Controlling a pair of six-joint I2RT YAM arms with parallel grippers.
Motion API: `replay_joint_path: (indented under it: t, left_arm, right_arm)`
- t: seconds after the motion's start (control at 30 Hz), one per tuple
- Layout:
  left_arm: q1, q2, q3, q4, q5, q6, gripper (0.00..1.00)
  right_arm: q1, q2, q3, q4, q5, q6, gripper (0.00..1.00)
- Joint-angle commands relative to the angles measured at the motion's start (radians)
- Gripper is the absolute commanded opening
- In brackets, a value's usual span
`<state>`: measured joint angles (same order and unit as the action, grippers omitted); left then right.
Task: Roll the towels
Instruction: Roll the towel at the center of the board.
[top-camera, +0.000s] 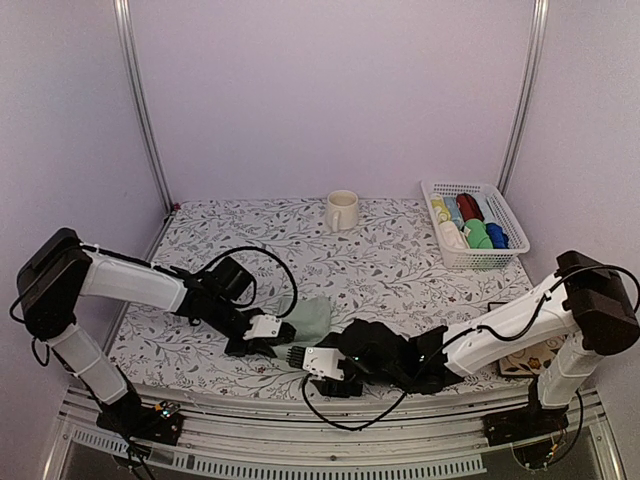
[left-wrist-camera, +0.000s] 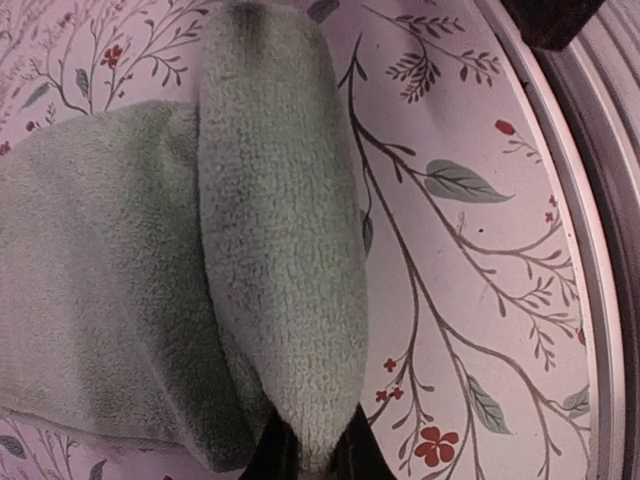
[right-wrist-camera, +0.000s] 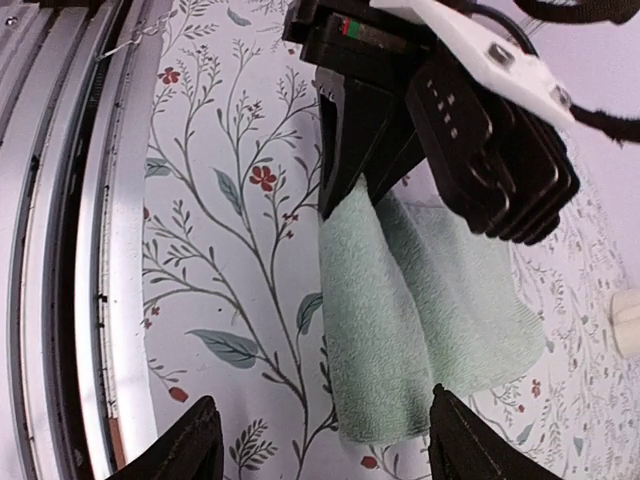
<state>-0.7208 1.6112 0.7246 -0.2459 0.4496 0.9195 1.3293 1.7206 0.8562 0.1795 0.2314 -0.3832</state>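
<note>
We're over the table (top-camera: 390, 270), and the sage green towel (right-wrist-camera: 430, 310) lies close to its near edge, about midway along. The left gripper (right-wrist-camera: 345, 195) is clamped on a raised fold of it. The right gripper (right-wrist-camera: 328, 440) hovers just beside, fingers spread wide, holding nothing. We'd call this the start of the roll. Next, we reckon, the right must close on the towel's edge beside the left so both turn it evenly. The top view buries the pinch under the arms. The left wrist view shows the fold running into its fingers, and the right wrist view shows its own spread pair.
</note>
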Motion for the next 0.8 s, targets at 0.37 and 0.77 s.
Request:
replay_joint_path:
  t: [0.37,0.77]
  left_arm:
    - [0.067,0.226,0.177,-0.407,0.164,0.018,0.0]
    - [0.078,0.256,0.2,-0.436,0.177,0.046,0.0]
  right_arm:
    - [0.034,0.288,0.126,0.211,0.385,-0.261,0.75]
    - [-0.008,0.326,0.172,0.09,0.334,-0.194,0.34]
